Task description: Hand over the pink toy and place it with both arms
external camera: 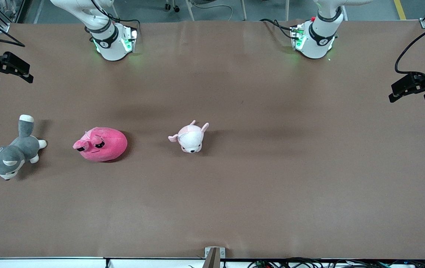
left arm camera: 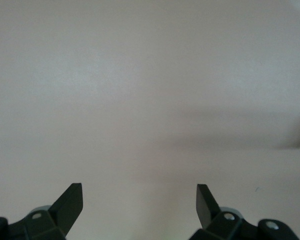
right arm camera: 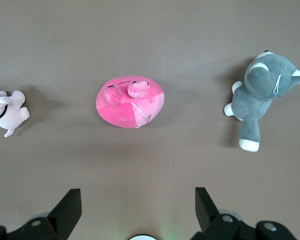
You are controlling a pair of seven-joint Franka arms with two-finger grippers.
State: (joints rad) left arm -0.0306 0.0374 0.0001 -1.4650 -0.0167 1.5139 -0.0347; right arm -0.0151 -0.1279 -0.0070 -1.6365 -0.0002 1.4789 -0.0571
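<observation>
The pink toy is a hot-pink blob plush with half-lidded black eyes. It lies on the brown table toward the right arm's end. In the right wrist view the pink toy sits well clear of the open fingers. My right gripper hangs open and empty, high over the table edge at the right arm's end. My left gripper hangs open and empty over the table edge at the left arm's end. In the left wrist view the left gripper has only bare table between its fingers. The right gripper holds nothing.
A grey-and-white dog plush lies beside the pink toy, closer to the right arm's end. A pale pink-and-white animal plush lies near the table's middle. Both arm bases stand along the table's edge farthest from the front camera.
</observation>
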